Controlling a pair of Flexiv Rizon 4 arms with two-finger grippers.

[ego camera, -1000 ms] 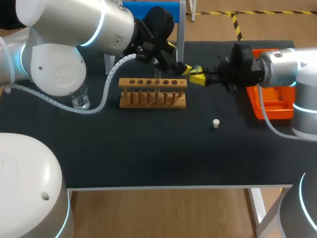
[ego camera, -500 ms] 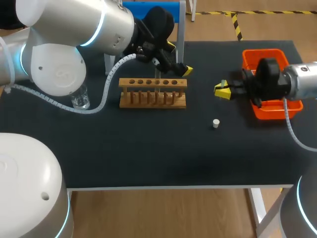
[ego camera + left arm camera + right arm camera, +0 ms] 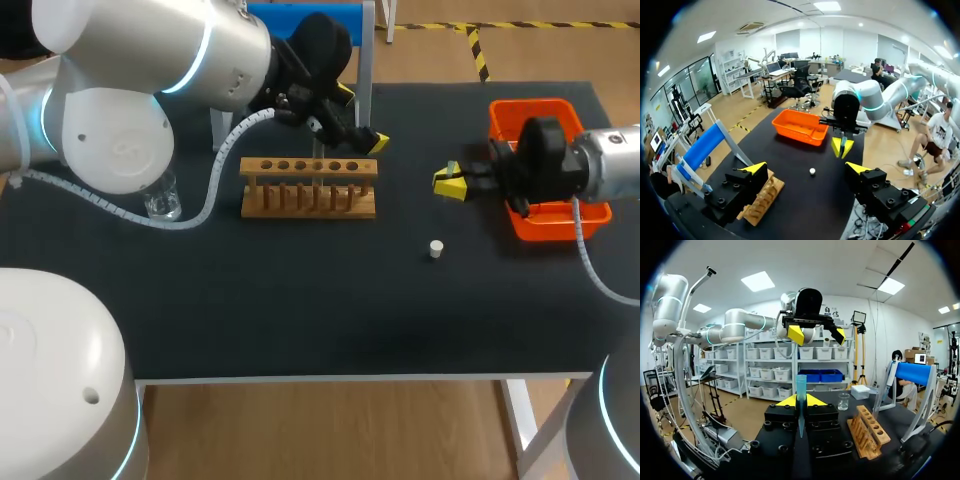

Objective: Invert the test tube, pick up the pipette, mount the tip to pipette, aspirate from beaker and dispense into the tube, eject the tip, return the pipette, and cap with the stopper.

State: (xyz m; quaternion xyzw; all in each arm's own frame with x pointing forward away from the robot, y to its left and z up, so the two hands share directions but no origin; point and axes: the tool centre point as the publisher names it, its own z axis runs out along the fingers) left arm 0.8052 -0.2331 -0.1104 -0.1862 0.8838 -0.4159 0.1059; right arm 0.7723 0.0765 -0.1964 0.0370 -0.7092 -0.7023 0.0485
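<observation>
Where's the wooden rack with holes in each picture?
Head view: the wooden rack stands mid-table, near the left gripper.
Left wrist view: the rack lies under one finger of that open gripper.
Right wrist view: the rack is beside the right gripper, which holds a pipette tip.
Shared landmark: the blue-topped stand beside the rack.

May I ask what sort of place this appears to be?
Probably a robot test bench staged for lab liquid handling: a wooden test tube rack, a glass beaker, and a pipette tip in the right claw.
</observation>
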